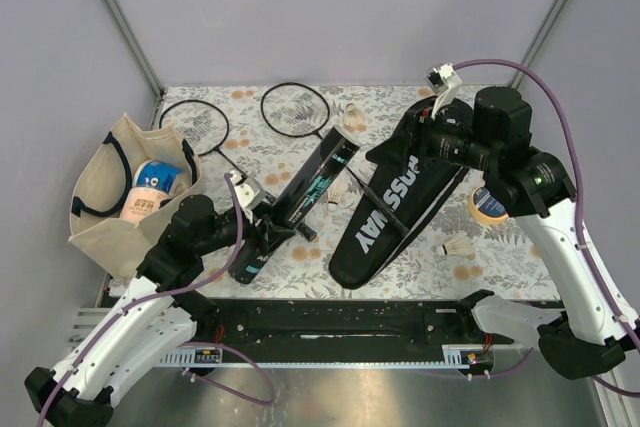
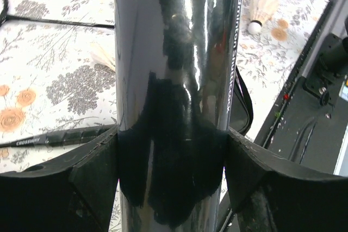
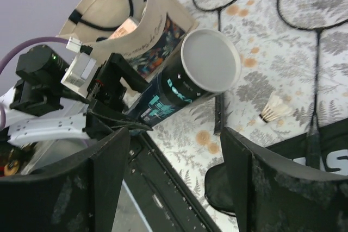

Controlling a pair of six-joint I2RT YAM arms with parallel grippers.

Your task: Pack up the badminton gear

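Tube (image 1: 318,179) is held diagonally above the tabletop, its capped end pointing far-right, beside the cover (image 1: 395,209). The left pincer (image 2: 171,139) is clamped on its near end. The right pincer (image 3: 174,134), jaws apart, hangs over the cover's far end. A tote bag (image 1: 110,217) fills the left edge.

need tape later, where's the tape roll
Top view, right side: the tape roll lies just right of the CROSSWAY cover, partly hidden by the right arm.

Robotics laboratory test cell: plain grey partition walls (image 1: 330,17) enclosing a floral-covered counter (image 1: 300,272), black mounting rail (image 1: 330,322) along frame bottom.
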